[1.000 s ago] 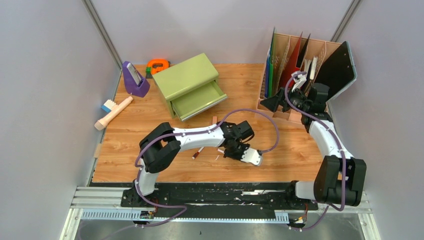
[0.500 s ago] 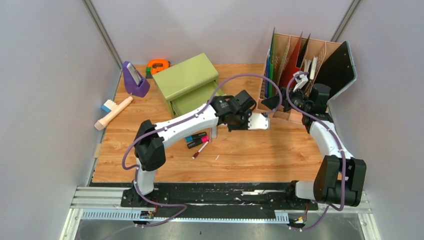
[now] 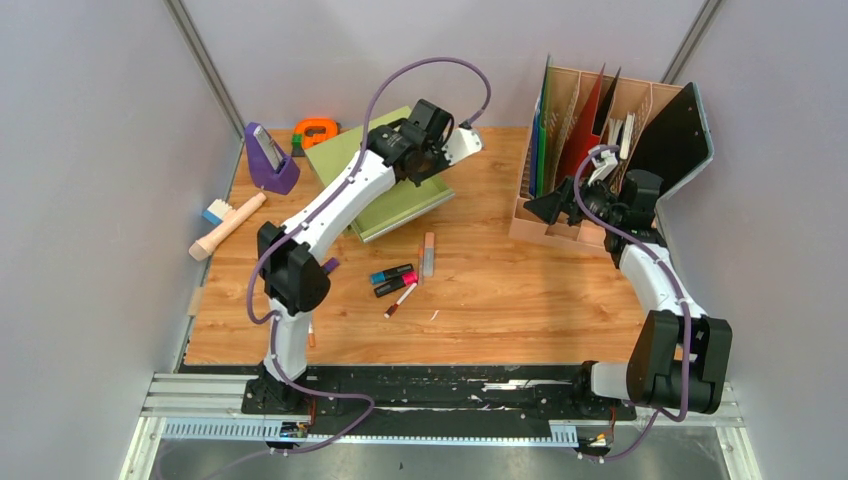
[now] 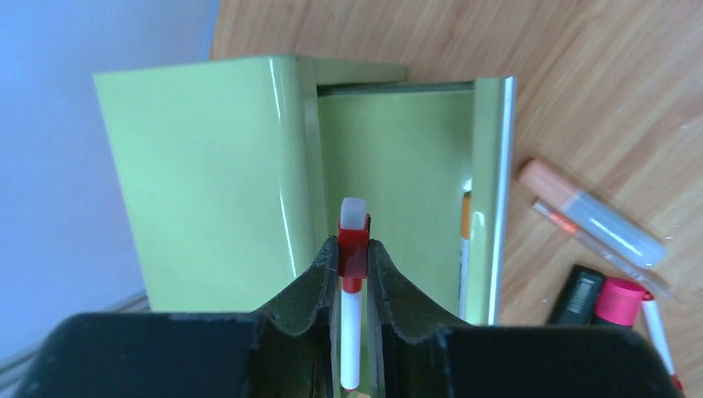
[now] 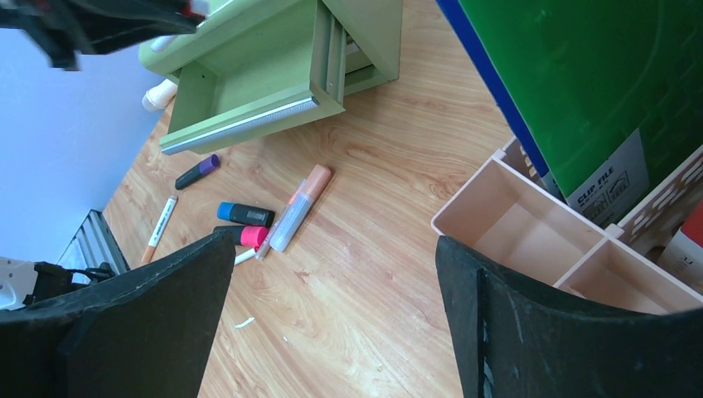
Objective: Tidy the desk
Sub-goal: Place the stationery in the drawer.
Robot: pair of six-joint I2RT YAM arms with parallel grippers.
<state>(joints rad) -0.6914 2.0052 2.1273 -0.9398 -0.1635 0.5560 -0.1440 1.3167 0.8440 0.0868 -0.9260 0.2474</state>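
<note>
Nearest, loose markers [image 3: 395, 275] lie scattered on the desk [image 3: 520, 310], not yet put away. Beyond them the left gripper [image 4: 353, 264] is clenched on a red-capped white pen [image 4: 351, 332] and hangs above the open drawer [image 4: 398, 157] of the green chest [image 4: 207, 166]. The drawer lies straight beneath it, and the pen's long axis runs parallel to the drawer front, like an orange pen [image 4: 466, 220] already inside. This gripper is a little farther back than the other one. The right gripper [image 5: 332, 249], spread wide and empty, sits well apart by the pale pink plastic file rack [image 3: 600, 120]. From above, the arm hides much of the drawer, and the pen's height over it is hard to judge.
</note>
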